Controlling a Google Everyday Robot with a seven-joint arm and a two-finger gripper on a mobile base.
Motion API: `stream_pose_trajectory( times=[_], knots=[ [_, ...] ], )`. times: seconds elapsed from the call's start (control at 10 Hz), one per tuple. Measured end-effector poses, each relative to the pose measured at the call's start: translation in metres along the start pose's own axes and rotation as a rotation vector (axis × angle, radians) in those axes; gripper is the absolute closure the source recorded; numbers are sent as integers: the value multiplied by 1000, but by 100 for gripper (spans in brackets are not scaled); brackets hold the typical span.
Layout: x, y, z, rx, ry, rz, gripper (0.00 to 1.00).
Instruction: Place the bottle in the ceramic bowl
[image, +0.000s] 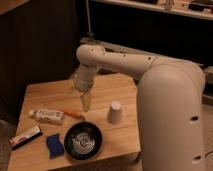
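The bottle (47, 116) lies on its side at the left of the wooden table (45, 92); it is whitish with a printed label. The ceramic bowl (82, 141), round and glossy black, stands near the table's front edge, right of and in front of the bottle. My gripper (86, 103) hangs fingers-down from the white arm (120, 62) over the middle of the table. It is to the right of the bottle and behind the bowl, open, with nothing between its fingers.
An upturned white cup (115, 112) stands right of the gripper. A small orange object (74, 113) lies between bottle and gripper. A flat red-striped box (25, 136) and a blue object (53, 145) lie at the front left. My white body (175, 115) fills the right side.
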Motion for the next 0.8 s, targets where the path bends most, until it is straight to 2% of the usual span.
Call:
stream_pose_trajectory(
  times=[0.2,0.3,0.5,0.6,0.7,0.8],
  knots=[
    [-2,0,1,-8,-5,-24,20],
    [-3,2,0,1,-17,-24,20],
    [-4,3,-8,62,-26,-50,20],
    [-14,-4,-9,98,-15,-154,20],
    [-20,-8,-10,118,-1,-237,20],
    [-27,-11,-12,144,29,-357,20]
  ],
)
